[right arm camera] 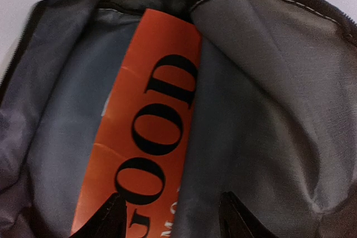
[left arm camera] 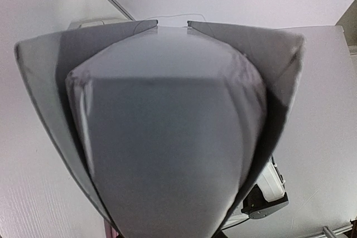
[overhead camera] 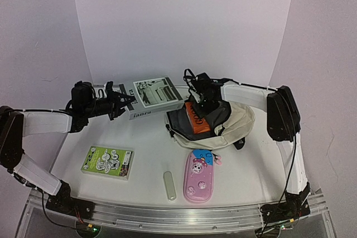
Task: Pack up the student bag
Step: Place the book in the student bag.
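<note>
The cream student bag lies on its side at mid-right with its mouth open toward the left. An orange book sits inside it. My right gripper hovers at the bag's mouth. In the right wrist view it is open and empty over the grey lining and the orange book, which bears black letters. My left gripper is shut on the left edge of a grey-and-white book, held just left of the bag. That book fills the middle of the left wrist view and hides most of the fingers.
A green illustrated book lies at the front left. A pink cartoon pencil case lies in front of the bag, with a small pale stick-shaped item to its left. White walls close in the back and sides.
</note>
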Motion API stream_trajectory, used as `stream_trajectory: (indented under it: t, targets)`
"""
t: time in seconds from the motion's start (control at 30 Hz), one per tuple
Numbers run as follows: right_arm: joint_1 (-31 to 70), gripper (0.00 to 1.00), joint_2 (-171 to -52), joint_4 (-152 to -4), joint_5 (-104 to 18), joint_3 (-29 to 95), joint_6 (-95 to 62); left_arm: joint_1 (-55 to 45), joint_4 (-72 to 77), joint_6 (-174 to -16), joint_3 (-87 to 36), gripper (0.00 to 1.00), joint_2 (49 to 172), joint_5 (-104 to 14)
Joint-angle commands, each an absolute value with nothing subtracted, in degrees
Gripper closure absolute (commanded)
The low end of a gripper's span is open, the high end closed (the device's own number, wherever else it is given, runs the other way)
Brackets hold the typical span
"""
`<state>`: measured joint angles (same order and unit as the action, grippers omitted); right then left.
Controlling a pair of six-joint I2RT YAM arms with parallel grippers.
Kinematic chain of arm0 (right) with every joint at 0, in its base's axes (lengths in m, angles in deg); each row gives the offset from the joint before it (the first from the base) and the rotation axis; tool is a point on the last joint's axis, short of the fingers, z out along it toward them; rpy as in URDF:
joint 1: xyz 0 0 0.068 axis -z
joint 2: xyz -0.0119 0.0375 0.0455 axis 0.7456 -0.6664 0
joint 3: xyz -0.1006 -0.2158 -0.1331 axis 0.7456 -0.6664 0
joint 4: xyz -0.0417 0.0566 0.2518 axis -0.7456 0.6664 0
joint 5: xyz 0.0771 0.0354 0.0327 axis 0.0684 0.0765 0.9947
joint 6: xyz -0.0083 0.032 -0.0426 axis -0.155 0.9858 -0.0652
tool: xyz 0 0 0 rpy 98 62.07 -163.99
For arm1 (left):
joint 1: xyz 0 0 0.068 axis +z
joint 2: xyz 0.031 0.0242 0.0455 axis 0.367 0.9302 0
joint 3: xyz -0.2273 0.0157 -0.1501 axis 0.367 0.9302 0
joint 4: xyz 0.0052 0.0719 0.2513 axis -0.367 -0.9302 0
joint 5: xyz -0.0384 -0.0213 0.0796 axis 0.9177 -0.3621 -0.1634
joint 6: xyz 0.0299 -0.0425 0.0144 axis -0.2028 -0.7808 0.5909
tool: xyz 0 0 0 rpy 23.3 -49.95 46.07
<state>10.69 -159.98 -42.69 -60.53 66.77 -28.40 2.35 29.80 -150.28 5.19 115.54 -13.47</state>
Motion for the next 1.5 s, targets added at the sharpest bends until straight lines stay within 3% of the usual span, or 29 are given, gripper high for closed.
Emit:
stream_trajectory:
  t: [0.0, 0.23, 0.33, 0.43, 0.47, 0.77, 1.1, 1.47]
  targets:
    - [10.9, 0.44, -162.2, -42.2, -68.9, 70.5, -31.2, 2.7, 31.1, -148.2, 5.4, 0.81, 112.6, -13.9]
    - [10.9, 0.51, -165.1, -41.3, -71.8, 71.9, -33.0, 2.7, 31.1, -148.1, 5.3, 0.81, 113.1, -13.7]
    - [10.9, 0.69, -165.6, -40.0, -70.8, 72.1, -33.1, 2.7, 31.0, -148.0, 5.2, 0.81, 113.5, -13.6]
    - [10.9, 0.98, -164.1, -37.5, -68.3, 72.9, -31.8, 2.7, 31.0, -147.9, 5.1, 0.81, 114.3, -12.8]
    - [10.9, 1.0, -163.1, -37.0, -66.8, 73.0, -31.3, 2.7, 31.1, -148.0, 5.1, 0.81, 114.5, -12.5]
    - [10.9, 1.0, -156.6, -35.4, -52.3, 77.0, -24.8, 2.4, 35.9, -150.3, 6.5, 0.83, 118.0, -9.2]
    - [11.1, 1.0, -158.6, -35.0, -51.0, 83.8, -20.4, 1.0, 48.2, -155.7, 6.5, 0.84, 129.0, -7.0]
    - [11.1, 1.0, -157.4, -35.2, -47.8, 83.3, -18.9, -1.8, 62.9, -164.0, -0.6, 0.84, 144.7, -6.3]
